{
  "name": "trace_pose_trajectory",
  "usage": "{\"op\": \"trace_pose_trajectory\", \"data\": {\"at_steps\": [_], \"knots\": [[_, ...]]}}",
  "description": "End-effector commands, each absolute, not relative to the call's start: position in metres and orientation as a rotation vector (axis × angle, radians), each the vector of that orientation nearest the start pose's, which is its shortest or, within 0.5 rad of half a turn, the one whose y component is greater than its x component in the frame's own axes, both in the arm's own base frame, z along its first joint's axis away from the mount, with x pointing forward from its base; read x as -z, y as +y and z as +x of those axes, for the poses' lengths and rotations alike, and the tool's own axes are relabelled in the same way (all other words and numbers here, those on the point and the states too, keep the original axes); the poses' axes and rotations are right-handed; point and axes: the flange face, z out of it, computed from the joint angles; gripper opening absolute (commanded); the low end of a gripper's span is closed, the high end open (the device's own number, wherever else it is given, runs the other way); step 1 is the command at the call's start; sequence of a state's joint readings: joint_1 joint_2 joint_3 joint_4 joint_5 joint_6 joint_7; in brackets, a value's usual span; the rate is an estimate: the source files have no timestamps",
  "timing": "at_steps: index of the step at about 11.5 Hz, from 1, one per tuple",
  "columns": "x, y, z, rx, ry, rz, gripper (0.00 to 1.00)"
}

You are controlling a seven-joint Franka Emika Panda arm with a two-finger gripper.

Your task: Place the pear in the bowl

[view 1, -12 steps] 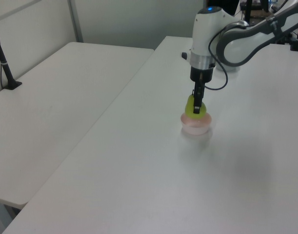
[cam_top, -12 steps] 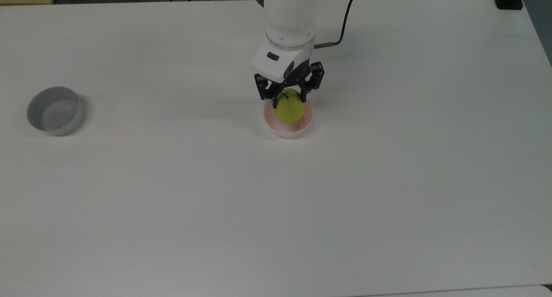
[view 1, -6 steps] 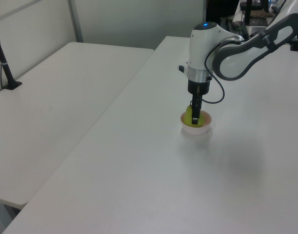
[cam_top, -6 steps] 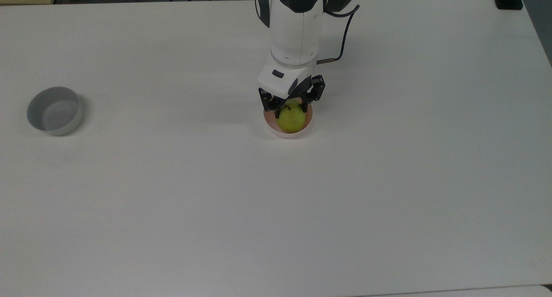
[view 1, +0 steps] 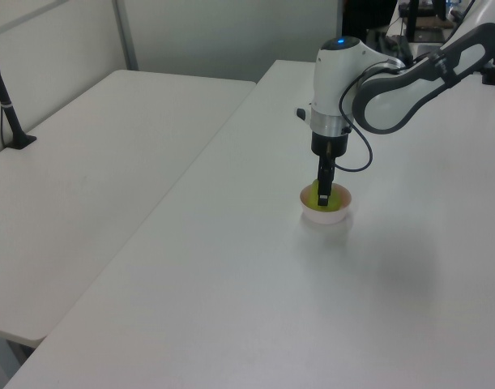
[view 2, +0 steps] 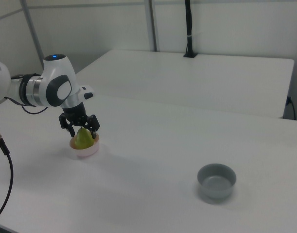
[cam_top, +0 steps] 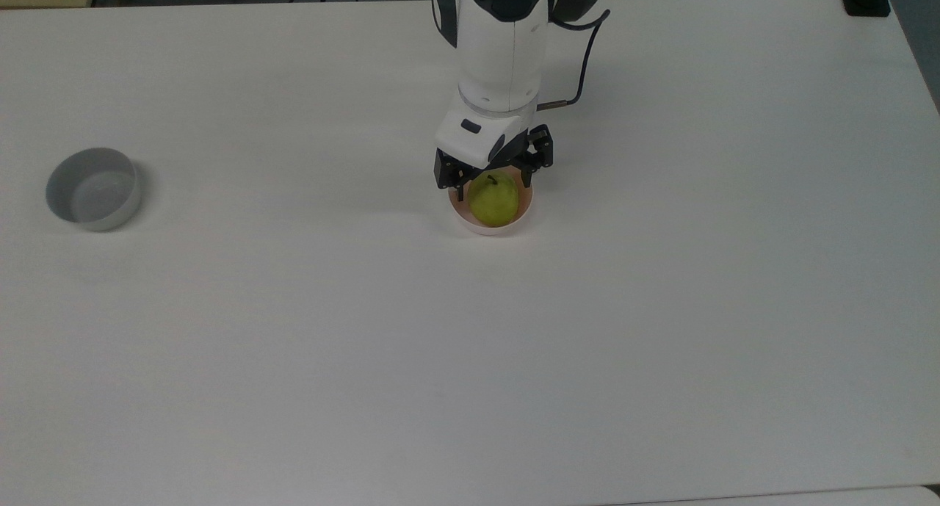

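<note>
Pear sitting in the pink bowl, hand spread around it

Going left to right in the top view: a grey bowl [cam_top: 92, 188] is standing well apart on the worktop [cam_top: 294, 330]; then the hand [cam_top: 493, 177] is hovering with fingers spread either side of the pear [cam_top: 493, 200], which is resting in the bowl [cam_top: 490, 225]. The glossy, firm pear is probably slippery; gripping across its widest part seems safest.

You have two small round bowls on the white table [cam_top: 470, 359]: one pale pink bowl [cam_top: 490, 225] directly beneath the two-finger gripper [cam_top: 493, 185], and one plain grey bowl [cam_top: 93, 188] well apart from it, toward the top view's left. You have one glossy yellow-green pear [cam_top: 493, 200], sitting between the gripper's spread fingers.
</note>
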State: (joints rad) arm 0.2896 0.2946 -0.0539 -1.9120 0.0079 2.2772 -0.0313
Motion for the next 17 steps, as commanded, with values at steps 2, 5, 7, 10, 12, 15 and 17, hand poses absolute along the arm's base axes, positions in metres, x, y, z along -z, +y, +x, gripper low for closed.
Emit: {"op": "trace_pose_trajectory", "data": {"at_steps": [2,5,7,10,12,15,17], "knots": [[-0.382,0.141,0.604,0.105,-0.218,-3.148,1.0],[-0.426,0.124,0.604,0.014,-0.172,-3.181,1.0],[-0.461,0.097,0.594,-0.043,-0.101,-3.188,1.0],[-0.511,0.049,0.574,-0.043,0.032,-3.18,1.0],[-0.542,0.017,0.564,-0.007,0.124,-3.167,1.0],[-0.584,-0.027,0.542,-0.014,0.236,-3.157,1.0],[-0.603,-0.048,0.53,0.029,0.25,-3.143,1.0]]}}
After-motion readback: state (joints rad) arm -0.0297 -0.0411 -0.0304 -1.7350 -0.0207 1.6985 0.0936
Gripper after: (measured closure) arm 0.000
